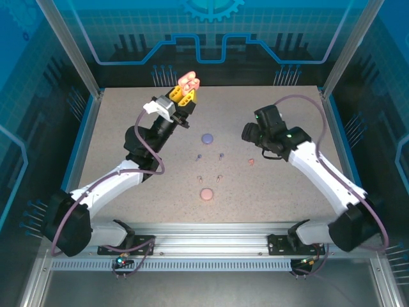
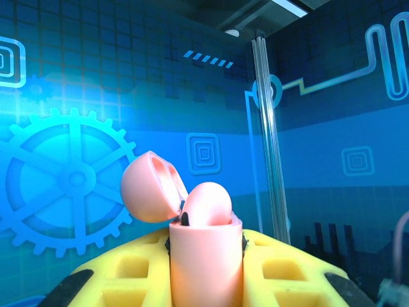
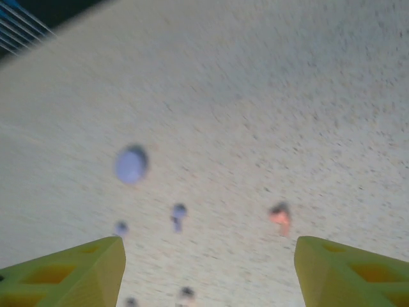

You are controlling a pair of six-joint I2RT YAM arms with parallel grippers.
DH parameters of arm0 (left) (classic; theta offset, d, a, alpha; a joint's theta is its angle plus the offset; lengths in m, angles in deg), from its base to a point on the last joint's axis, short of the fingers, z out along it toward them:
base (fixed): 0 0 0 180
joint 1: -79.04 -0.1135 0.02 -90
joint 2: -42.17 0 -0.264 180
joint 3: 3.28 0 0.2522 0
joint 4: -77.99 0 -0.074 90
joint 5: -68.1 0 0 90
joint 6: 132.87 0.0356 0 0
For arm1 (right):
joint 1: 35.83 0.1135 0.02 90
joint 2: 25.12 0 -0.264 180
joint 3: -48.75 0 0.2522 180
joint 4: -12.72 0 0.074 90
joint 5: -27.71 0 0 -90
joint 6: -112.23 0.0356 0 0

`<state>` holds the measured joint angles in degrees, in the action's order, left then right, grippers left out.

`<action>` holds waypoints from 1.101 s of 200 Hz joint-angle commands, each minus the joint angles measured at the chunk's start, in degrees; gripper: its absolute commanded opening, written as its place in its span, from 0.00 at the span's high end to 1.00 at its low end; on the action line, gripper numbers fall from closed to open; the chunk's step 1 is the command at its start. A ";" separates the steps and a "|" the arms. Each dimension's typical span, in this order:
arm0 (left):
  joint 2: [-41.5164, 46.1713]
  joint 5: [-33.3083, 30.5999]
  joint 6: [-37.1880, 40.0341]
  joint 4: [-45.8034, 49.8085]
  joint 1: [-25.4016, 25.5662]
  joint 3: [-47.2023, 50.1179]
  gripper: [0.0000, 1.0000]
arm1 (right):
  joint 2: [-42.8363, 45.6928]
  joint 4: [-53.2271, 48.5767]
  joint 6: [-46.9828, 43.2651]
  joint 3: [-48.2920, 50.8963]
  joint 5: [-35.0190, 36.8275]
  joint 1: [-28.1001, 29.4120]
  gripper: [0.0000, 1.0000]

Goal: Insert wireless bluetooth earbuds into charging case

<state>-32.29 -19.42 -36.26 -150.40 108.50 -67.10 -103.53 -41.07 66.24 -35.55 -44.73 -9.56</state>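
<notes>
Aloft, an open salmon case [image 2: 206, 256] was grasped by the left claw [image 1: 183, 96]; the right claw [image 3: 211, 252] was held released.

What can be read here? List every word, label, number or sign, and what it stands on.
None readable.
The blue wall bears only drawn gears and lines, no letters.
The open peach case shows no print.
The purple case and pink case are too small to tell.
</notes>
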 commanded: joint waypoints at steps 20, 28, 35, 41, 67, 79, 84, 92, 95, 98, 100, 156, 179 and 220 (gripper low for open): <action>2.12 1.47 1.65 0.80 -0.02 -1.87 1.00 | -13.79 -6.47 -14.45 -3.71 -1.14 -2.46 0.32; 2.12 1.57 1.63 0.78 -0.09 -2.03 1.00 | -16.41 -6.89 -15.25 -4.21 -1.62 -2.91 0.33; 2.04 1.58 1.56 0.81 -0.01 -2.15 1.00 | -18.47 -7.22 -15.37 -4.38 -1.71 -3.20 0.33; 1.97 1.56 1.43 0.87 -0.01 -2.14 1.00 | -20.05 -7.34 -15.13 -4.51 -1.87 -3.44 0.34; 1.77 1.73 1.51 0.68 -0.07 -2.15 1.00 | -24.76 -6.45 -14.14 -4.52 -3.74 -4.37 0.36; 1.69 1.65 1.60 0.71 -0.06 -2.08 1.00 | -26.11 -6.02 -13.99 -4.52 -4.02 -4.53 0.38; 1.76 1.61 1.73 0.71 -0.09 -2.09 1.00 | -26.49 -5.71 -14.14 -4.51 -4.18 -4.57 0.38; 1.77 1.55 1.82 0.71 -0.08 -1.97 1.00 | -27.16 -5.38 -14.29 -4.52 -4.38 -4.65 0.39; 1.77 1.49 1.76 0.66 -0.02 -1.97 1.00 | -27.39 -5.26 -14.30 -4.50 -4.50 -4.71 0.40; 1.77 1.54 1.82 0.67 -0.04 -1.98 1.00 | -27.59 -5.17 -14.38 -4.58 -4.61 -4.73 0.41; 1.77 1.51 1.85 0.64 -0.04 -1.97 1.00 | -27.70 -5.15 -14.43 -4.60 -4.68 -4.79 0.42; 1.07 1.56 2.05 0.09 -0.01 -2.06 1.00 | -31.25 -4.05 -15.16 -5.73 -6.84 -5.69 0.50; 0.84 1.56 1.99 -0.09 -0.05 -2.19 1.00 | -32.49 -3.65 -15.11 -5.96 -7.27 -5.78 0.52; 0.67 1.47 2.25 -0.27 -0.03 -2.14 1.00 | -34.16 -3.12 -15.01 -6.00 -7.55 -5.80 0.55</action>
<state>-31.70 -18.98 -35.19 -148.48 108.50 -67.17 -136.17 -44.20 51.73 -40.14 -51.02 -14.88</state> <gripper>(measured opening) 0.222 0.460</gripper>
